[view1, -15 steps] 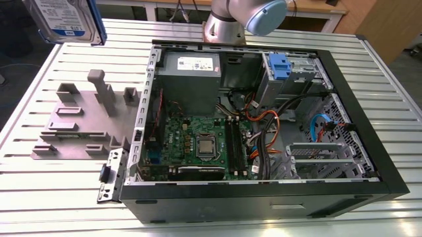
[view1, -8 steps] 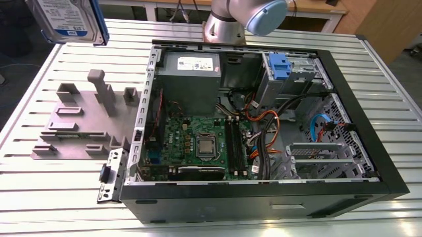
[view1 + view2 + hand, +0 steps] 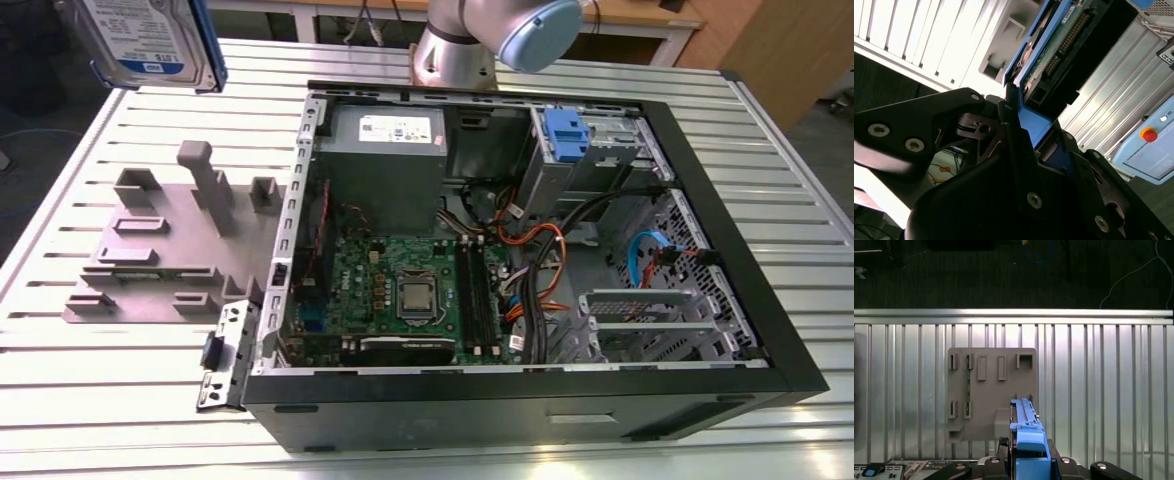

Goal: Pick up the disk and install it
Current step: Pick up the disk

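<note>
- Hand (image 3: 1036, 137) is clamped on the disk (image 3: 1054, 50). In the second wrist view the black fingers (image 3: 1010, 120) are pressed against either side of its blue carrier (image 3: 1033, 125), closed as far as the carrier lets them.
- The same view shows the disk's underside, green circuit board and connector row facing the camera.
- In the exterior view the disk (image 3: 140, 40) is up in the air at the top of the exterior view's left. Its label faces the camera, it's partly cut off by the frame edge, and it's well clear of the bench (image 3: 120, 420).
- The first wrist view looks down the disk (image 3: 1025, 415) edge-on, with the hand (image 3: 1029, 462) gripping its near end. The grey holder (image 3: 989, 385) lies on the slatted bench (image 3: 1104, 390) below it.
- Holder (image 3: 167, 245) is on the exterior view's left, just beside the open case (image 3: 534, 405), which takes up the middle and right.
- Inside the case there's a blue caddy (image 3: 566, 135) at upper right and a grey power supply (image 3: 387, 150) at upper left, with the green board (image 3: 400, 290) below that.
- Arm (image 3: 487, 40) stands at top centre, behind the case.
- The second wrist view also catches a pale box (image 3: 1154, 150) with a red button.
</note>
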`<state>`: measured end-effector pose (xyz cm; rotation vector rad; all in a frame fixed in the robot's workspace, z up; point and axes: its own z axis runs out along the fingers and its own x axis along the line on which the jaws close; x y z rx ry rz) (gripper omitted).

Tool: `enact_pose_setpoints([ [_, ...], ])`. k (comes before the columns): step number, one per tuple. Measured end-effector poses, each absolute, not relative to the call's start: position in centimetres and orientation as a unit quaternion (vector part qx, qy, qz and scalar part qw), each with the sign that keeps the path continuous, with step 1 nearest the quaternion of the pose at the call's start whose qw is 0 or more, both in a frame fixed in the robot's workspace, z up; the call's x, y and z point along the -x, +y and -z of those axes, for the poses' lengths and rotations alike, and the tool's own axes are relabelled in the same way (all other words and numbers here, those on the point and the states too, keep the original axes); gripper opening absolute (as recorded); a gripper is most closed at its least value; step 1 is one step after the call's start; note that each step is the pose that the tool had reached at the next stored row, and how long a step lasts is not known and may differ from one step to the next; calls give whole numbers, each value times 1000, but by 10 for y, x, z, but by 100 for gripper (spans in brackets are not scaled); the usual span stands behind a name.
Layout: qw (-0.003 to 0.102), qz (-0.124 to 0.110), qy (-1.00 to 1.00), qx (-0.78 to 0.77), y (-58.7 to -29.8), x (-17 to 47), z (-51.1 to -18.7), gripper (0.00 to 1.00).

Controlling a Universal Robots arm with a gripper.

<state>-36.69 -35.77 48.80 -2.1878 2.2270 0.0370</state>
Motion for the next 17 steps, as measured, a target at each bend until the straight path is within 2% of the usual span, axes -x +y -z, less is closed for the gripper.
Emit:
enact_pose_setpoints([
  [17,10,-12,713,701,-358,355,-488,37],
])
